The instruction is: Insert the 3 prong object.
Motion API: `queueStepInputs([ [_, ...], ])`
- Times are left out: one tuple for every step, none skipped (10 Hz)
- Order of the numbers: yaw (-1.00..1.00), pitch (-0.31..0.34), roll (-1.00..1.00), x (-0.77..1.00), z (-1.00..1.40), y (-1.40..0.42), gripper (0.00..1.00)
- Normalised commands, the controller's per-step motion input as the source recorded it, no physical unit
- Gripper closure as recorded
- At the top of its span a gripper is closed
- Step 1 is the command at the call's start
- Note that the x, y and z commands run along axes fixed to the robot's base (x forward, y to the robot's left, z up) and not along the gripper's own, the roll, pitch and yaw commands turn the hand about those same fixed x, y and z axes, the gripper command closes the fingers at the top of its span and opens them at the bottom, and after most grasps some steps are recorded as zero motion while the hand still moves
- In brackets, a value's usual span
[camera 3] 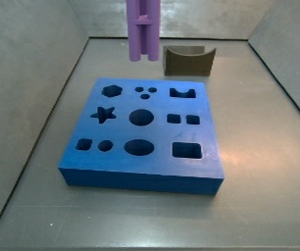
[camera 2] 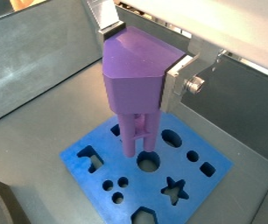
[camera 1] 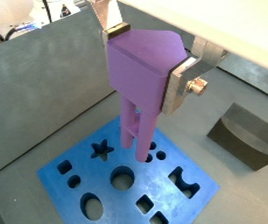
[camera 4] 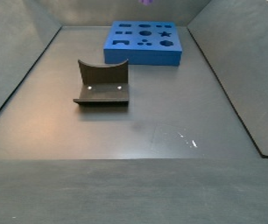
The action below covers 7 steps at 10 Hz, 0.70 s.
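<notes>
My gripper (camera 1: 148, 57) is shut on the wide head of the 3 prong object (camera 1: 140, 66), a light purple piece that hangs upright with its rods pointing down. It shows the same way in both wrist views (camera 2: 137, 74). One finger (camera 1: 178, 83) presses on each side of the head. The rods end above the blue block (camera 1: 130, 179) with shaped holes, near its small round holes. In a side view the piece (camera 3: 142, 29) hangs clear above the block's (camera 3: 146, 137) far edge, and the gripper is out of frame.
A dark brown curved block (camera 3: 188, 61) stands on the grey floor beyond the blue block, also seen in a side view (camera 4: 102, 85). Grey walls (camera 3: 41, 108) slope up around the floor on all sides.
</notes>
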Motion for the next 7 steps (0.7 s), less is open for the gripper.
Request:
queueStepInputs([
  [-0.45, 0.024, 0.03, -0.05, -0.01, 0.31, 1.00],
  [-0.70, 0.034, 0.04, 0.00, -0.17, 0.29, 1.00],
  [-0.75, 0.000, 0.04, 0.00, -0.29, 0.27, 1.00],
  [-0.81, -0.037, 0.04, 0.00, -0.40, 0.23, 1.00],
  [-0.81, -0.019, 0.04, 0.00, -0.44, 0.23, 1.00],
  [-0.97, -0.007, 0.01, 0.04, -0.48, 0.10, 1.00],
  [-1.00, 0.000, 0.01, 0.09, -0.47, 0.03, 1.00],
])
